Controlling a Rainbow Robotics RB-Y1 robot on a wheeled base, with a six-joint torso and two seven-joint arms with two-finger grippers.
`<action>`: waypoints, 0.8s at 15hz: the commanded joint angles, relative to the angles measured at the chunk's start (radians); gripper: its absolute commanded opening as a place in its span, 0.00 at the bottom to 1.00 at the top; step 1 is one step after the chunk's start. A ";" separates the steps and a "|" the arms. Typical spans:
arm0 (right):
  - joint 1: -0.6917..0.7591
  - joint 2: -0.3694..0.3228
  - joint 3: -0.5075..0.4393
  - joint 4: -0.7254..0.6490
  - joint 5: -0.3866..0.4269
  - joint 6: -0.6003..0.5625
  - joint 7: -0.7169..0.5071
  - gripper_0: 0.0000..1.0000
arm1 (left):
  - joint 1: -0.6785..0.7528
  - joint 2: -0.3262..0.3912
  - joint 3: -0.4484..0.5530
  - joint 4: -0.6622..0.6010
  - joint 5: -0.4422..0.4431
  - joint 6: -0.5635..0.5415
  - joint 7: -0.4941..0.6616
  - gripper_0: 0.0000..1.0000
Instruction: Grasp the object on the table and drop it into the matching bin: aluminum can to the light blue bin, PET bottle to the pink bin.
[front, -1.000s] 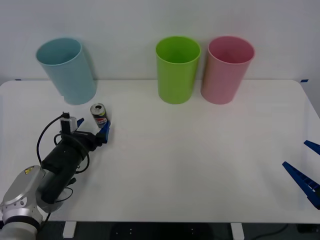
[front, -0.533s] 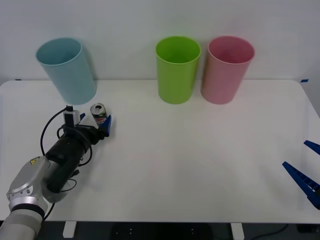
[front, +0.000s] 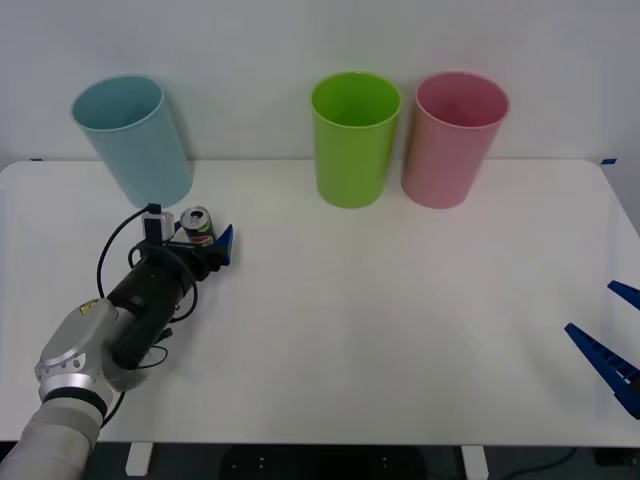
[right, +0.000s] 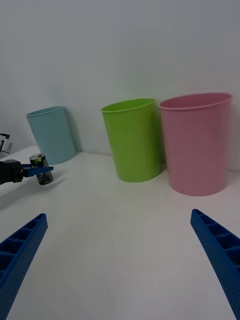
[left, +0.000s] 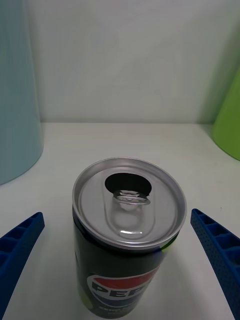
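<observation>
Between ribbed blue fingers, cylindrical aluminum can.

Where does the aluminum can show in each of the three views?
Front view: aluminum can at table's left, between the left gripper fingers.
Right wrist view: far off, beside the light blue bin.
Left wrist view: close, central, upright, opened top.
Shared landmark: light blue bin.

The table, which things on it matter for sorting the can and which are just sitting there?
Part of the job:
- aluminum can, standing between the open left pincer fingers
- light blue bin, its target
- pink bin, for PET bottles

Just there:
- lime green bin
- right pincer, open, parked at the table edge
</observation>
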 joint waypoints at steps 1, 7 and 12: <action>0.000 0.000 0.000 0.000 0.000 0.000 0.000 1.00 | 0.000 0.000 0.001 0.000 -0.006 0.001 0.000 1.00; 0.000 0.000 0.000 0.000 0.000 0.000 0.000 1.00 | -0.005 0.000 0.001 0.000 -0.010 0.007 -0.011 0.00; 0.000 0.000 0.000 0.000 0.000 0.000 0.000 1.00 | -0.020 -0.011 -0.010 0.000 -0.021 0.024 -0.003 0.00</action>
